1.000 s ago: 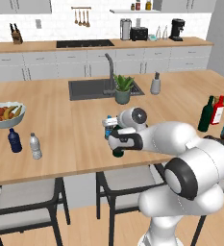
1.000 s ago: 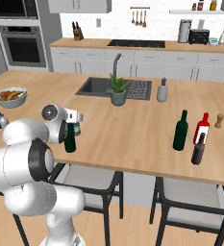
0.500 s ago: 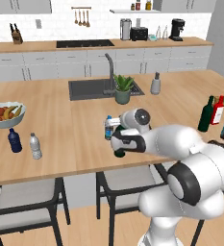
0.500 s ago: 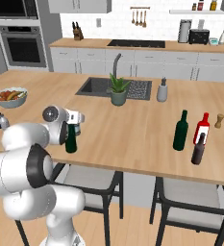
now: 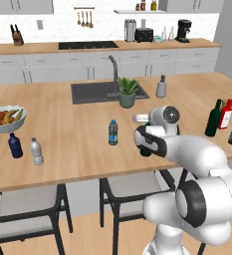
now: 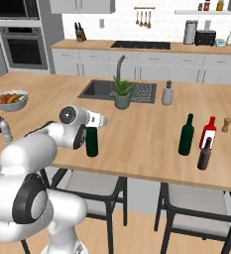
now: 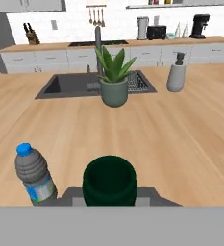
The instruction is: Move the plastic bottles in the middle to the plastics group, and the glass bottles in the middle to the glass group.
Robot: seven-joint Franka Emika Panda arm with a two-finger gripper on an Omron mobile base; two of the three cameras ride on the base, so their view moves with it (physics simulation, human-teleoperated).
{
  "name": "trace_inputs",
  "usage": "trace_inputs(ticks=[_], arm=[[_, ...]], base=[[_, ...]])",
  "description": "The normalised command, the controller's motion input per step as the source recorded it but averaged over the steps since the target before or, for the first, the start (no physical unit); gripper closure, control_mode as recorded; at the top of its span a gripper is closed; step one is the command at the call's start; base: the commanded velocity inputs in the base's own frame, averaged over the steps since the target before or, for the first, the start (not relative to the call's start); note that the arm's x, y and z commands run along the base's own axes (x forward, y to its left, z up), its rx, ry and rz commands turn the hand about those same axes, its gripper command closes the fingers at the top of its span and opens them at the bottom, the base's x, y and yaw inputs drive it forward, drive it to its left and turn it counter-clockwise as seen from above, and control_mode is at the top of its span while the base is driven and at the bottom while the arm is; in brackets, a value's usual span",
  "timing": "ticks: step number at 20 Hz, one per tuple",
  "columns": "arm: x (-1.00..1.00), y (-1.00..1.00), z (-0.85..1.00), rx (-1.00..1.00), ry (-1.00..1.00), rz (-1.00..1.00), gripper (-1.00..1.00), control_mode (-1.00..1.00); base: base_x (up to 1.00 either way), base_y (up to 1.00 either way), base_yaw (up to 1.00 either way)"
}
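The gripper [image 6: 91, 130] is clamped on the neck of a dark green wine bottle [image 6: 91, 144] held just above the counter near its front edge. Just beside it stands a blue-capped water bottle [image 5: 113, 132]. Farther back sit a potted plant [image 7: 114, 77] and the sink [image 5: 95, 92].

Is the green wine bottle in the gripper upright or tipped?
Upright: the green wine bottle stands vertical at the gripper, base just off the counter.
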Motion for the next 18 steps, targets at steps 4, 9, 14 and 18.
trace_inputs(ticks=[4, 9, 14, 18], arm=[[0.00, -1.00, 0.28, 0.00, 0.06, -0.17, 1.00, -1.00], [0.00, -1.00, 0.20, 0.00, 0.07, -0.16, 1.00, -1.00], [0.00, -1.00, 0.01, 0.02, 0.01, -0.15, 1.00, -1.00], [-0.06, -1.00, 0.00, 0.00, 0.00, -0.12, 1.00, -1.00]], base=[[0.00, 0.00, 0.00], [0.00, 0.00, 0.00], [0.00, 0.00, 0.00], [0.00, 0.00, 0.00]])
